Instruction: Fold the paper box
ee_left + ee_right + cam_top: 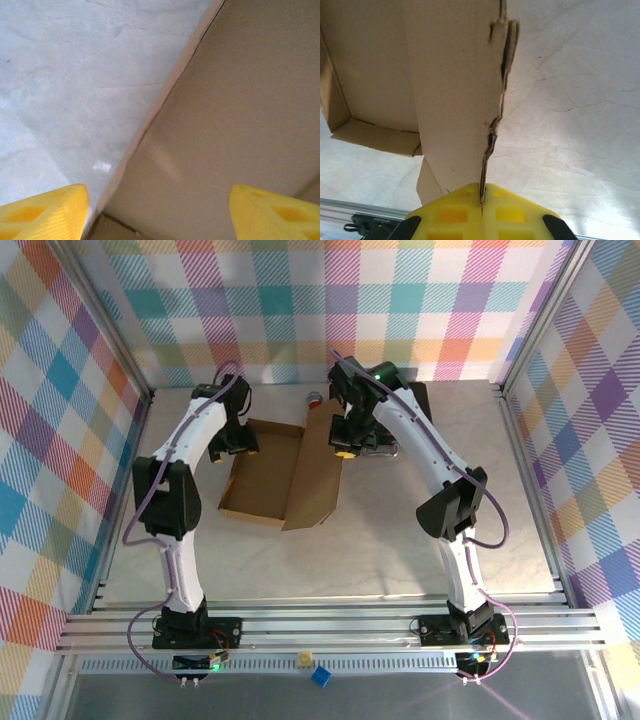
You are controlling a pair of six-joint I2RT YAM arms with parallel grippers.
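A robotics lab test cell: a pale table (400, 550) walled left, right and far by bright plaid cloth (400, 300) on aluminium framing (545, 320), with a white left arm (190, 440) and right arm (415, 435) bolted to slotted rails (330, 625) at the near edge.

Left arm (180, 490) — base bolted at the near left edge, upper link rising to a black elbow that juts outward, white forearm reaching toward the far side and inward. Left pincer (159, 220) points down at the tabletop (75, 75); its yellow fingertips (45, 215) stand wide apart, nothing caught between them.

Right arm (440, 480) — base at near right, elbow pushed out to the right, forearm angled far and leftward, green light lit at the wrist. Right pincer (482, 207) closed tight, yellow pads (510, 215) pressed together on a thin torn edge of the paper box (455, 75).

Purple cable (135, 520) loops along each arm.
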